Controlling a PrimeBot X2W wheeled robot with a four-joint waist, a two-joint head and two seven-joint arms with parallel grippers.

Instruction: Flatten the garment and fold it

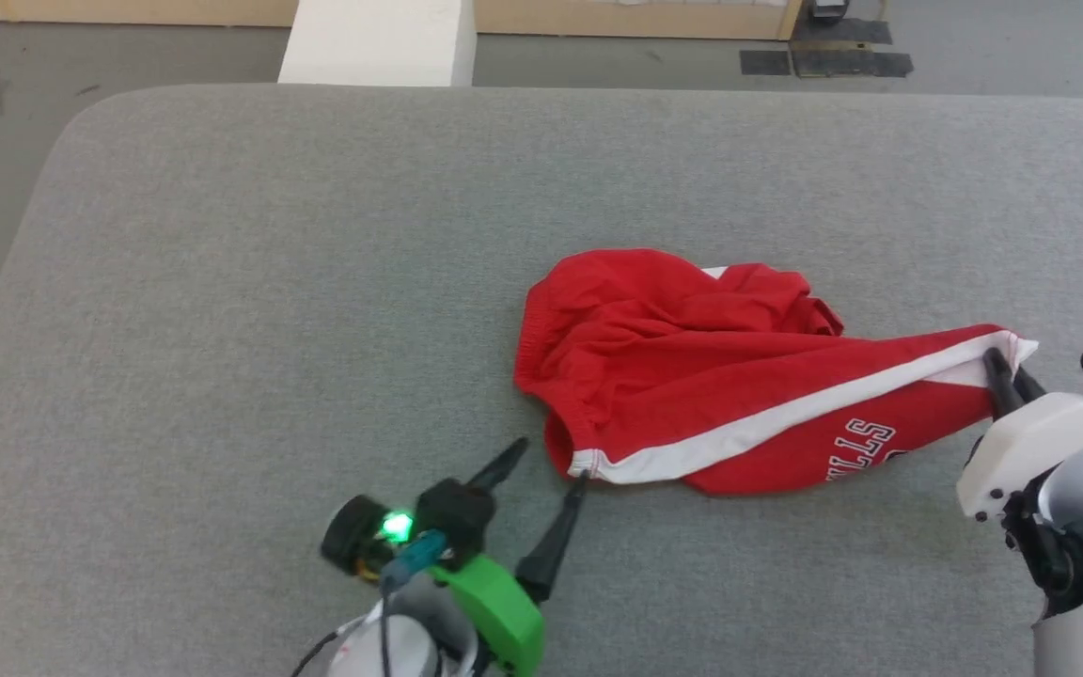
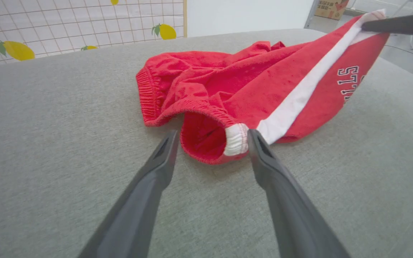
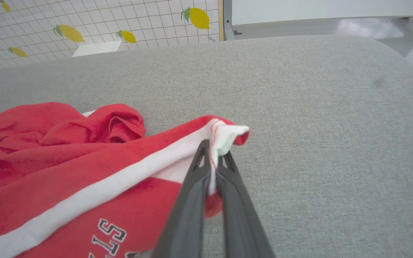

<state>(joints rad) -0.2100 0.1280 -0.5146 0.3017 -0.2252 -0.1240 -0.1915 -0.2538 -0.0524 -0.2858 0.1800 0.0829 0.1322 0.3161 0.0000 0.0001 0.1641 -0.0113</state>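
Note:
The garment (image 1: 692, 376), red shorts with a white side stripe and whitish lettering, lies crumpled on the grey padded table (image 1: 269, 282). My right gripper (image 1: 1000, 369) is shut on the hem corner at the white stripe's end, lifting it off the surface; the pinch is clear in the right wrist view (image 3: 213, 157). My left gripper (image 1: 551, 463) stands open at the waistband end, its fingers straddling the white stripe's waistband corner (image 2: 236, 139). In the left wrist view that open gripper (image 2: 212, 138) rests low over the table, and the garment (image 2: 228, 82) stretches away toward the right gripper's fingers (image 2: 400, 24).
The table's rounded far-left corner (image 1: 90, 108) and left edge drop to a grey floor. A white block (image 1: 377, 42) stands beyond the far edge. A tiled panel with lemon prints (image 3: 84, 25) stands behind the table.

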